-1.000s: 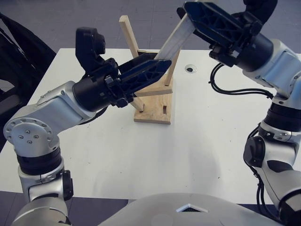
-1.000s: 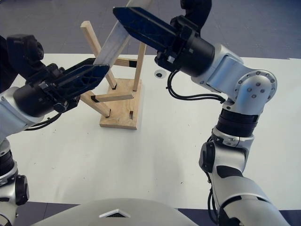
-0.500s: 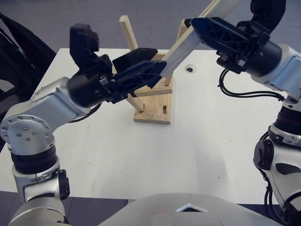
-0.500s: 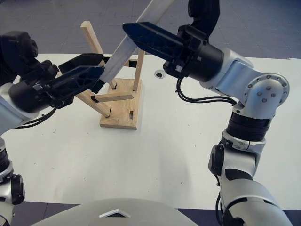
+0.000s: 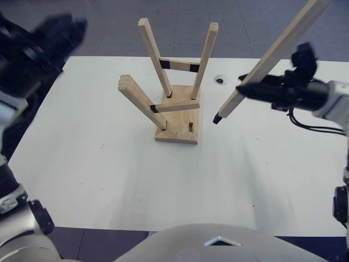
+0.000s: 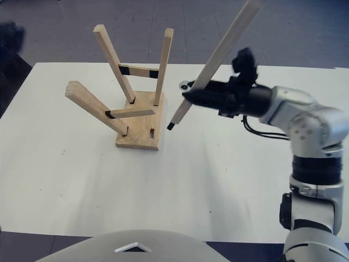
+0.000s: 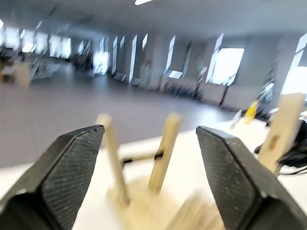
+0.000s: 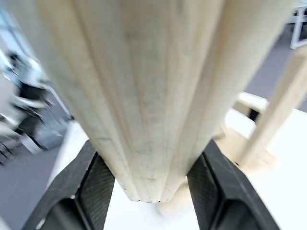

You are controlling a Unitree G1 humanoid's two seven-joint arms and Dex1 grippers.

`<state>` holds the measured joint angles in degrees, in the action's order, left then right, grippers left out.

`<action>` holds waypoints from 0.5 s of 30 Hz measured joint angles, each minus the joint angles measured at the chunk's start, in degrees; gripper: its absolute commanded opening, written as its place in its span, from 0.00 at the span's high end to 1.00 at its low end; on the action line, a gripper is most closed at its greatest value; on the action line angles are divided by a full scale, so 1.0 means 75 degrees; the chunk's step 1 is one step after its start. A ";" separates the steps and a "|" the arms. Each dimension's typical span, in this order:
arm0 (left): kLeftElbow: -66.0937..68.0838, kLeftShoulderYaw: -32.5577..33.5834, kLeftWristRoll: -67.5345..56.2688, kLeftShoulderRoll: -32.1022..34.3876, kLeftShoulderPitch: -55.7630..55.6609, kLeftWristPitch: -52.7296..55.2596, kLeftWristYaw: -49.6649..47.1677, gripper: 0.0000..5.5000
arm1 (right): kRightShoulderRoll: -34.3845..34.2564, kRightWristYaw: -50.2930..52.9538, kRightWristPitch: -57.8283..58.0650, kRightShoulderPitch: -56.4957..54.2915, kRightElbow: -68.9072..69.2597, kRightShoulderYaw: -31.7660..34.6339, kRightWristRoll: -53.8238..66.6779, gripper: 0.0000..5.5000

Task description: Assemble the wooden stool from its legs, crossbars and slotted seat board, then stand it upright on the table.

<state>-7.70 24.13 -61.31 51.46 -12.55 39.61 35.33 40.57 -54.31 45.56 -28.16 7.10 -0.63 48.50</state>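
The slotted seat board (image 5: 177, 132) lies flat on the white table (image 5: 109, 174). Three legs stand in it: two near upright (image 5: 154, 57) (image 5: 205, 52) and one leaning left (image 5: 139, 101). A crossbar (image 5: 177, 66) with black ends joins the upright pair, and another crossbar (image 5: 175, 106) runs from the leaning leg. A fourth leg (image 5: 272, 60) is tilted in the air to the right of the stool, its black-tipped lower end just off the board's right edge. My right gripper (image 5: 244, 90) is shut on it, its fingers (image 8: 98, 187) pressing both sides. My left gripper (image 7: 148, 158) is open at the far left (image 5: 52, 33), off the stool.
A small round hole (image 5: 220, 80) in the table lies behind the held leg. The wide front half of the table offers free room. Dark floor lies beyond the far edge.
My left gripper has pulled away from the fourth leg's lower end to the far left. My right arm has carried that leg rightward and lower, away from the stool.
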 measured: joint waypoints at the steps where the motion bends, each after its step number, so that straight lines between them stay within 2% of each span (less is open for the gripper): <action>1: 0.0060 -0.0395 0.0676 -0.0041 0.0532 -0.0257 0.0247 0.35 | -0.0226 -0.0117 -0.0406 0.0073 -0.0125 -0.0301 -0.0394 0.63; 5: 0.0222 -0.1620 0.2420 -0.0359 0.1962 -0.0905 0.0728 0.35 | -0.0956 -0.0442 -0.1603 0.0138 -0.0827 -0.1031 -0.1510 0.63; 8: 0.0545 -0.2286 0.3374 -0.0555 0.2313 -0.1242 0.0878 0.35 | -0.1365 -0.0636 -0.2415 0.0061 -0.1647 -0.1306 -0.2223 0.63; 15: 0.0297 -0.2675 0.3783 -0.1106 0.2300 -0.1281 0.1076 0.35 | -0.2121 -0.0997 -0.3865 -0.0341 -0.3079 -0.1507 -0.3202 0.63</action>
<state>-5.48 4.07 -32.94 43.16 4.70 30.01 43.40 24.66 -61.79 16.57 -30.71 -15.99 -11.94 24.48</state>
